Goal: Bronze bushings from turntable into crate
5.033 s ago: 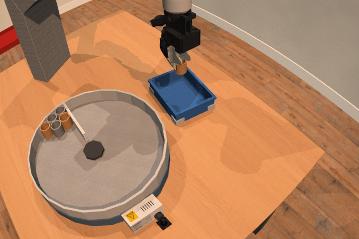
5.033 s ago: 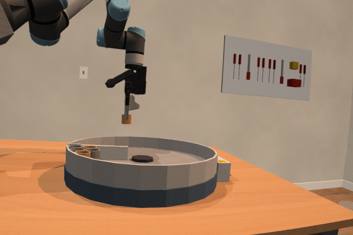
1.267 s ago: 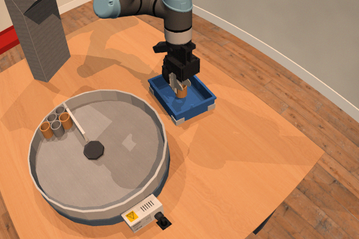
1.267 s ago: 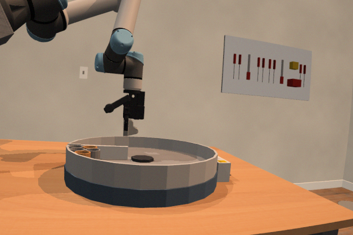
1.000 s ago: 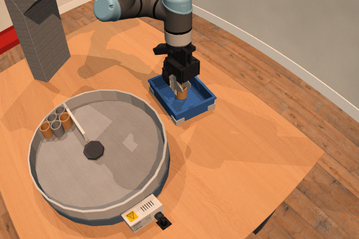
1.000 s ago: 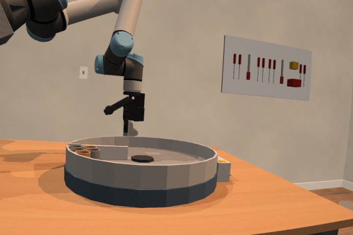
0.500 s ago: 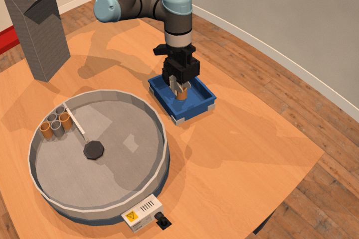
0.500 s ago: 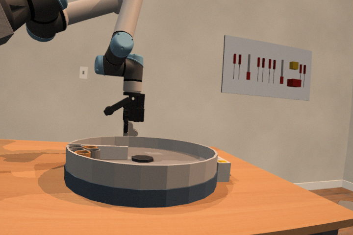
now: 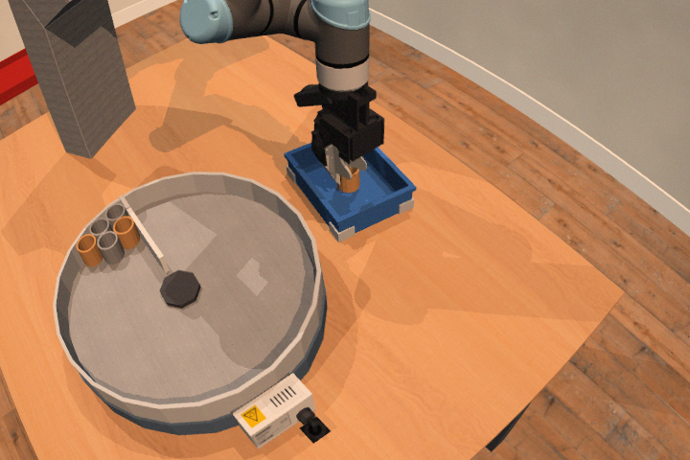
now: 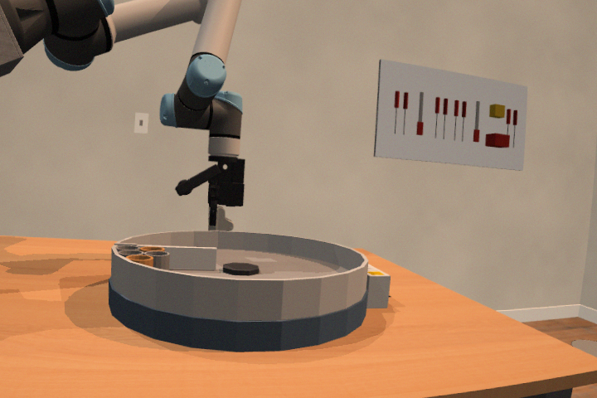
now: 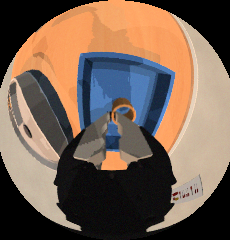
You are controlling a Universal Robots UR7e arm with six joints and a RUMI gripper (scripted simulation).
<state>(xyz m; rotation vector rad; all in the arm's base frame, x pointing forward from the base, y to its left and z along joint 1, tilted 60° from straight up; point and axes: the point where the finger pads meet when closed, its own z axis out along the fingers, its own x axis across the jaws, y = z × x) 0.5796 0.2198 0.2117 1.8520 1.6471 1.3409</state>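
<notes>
My gripper (image 9: 345, 170) (image 11: 112, 112) is shut on the wall of a bronze bushing (image 9: 350, 182) (image 11: 123, 106), which hangs upright, low within the blue crate (image 9: 368, 218) (image 11: 84, 95). I cannot tell whether it touches the crate floor. No other bushing shows in the crate. On the grey turntable (image 9: 139, 347) (image 10: 243, 298), two bronze bushings (image 9: 90, 256) (image 9: 128, 239) stand upright in a tight cluster with three steel bushings (image 9: 113, 253) (image 10: 162, 260). In the exterior view the crate and the held bushing are hidden behind the turntable.
A thin white divider (image 9: 146, 231) (image 10: 191, 258) runs from the turntable rim to the dark hub (image 9: 180, 288) (image 10: 240, 269), right beside the cluster. A raised wall rings the turntable. A white control box (image 9: 276, 413) is at its front edge. A grey pillar (image 9: 82, 80) stands at the back left.
</notes>
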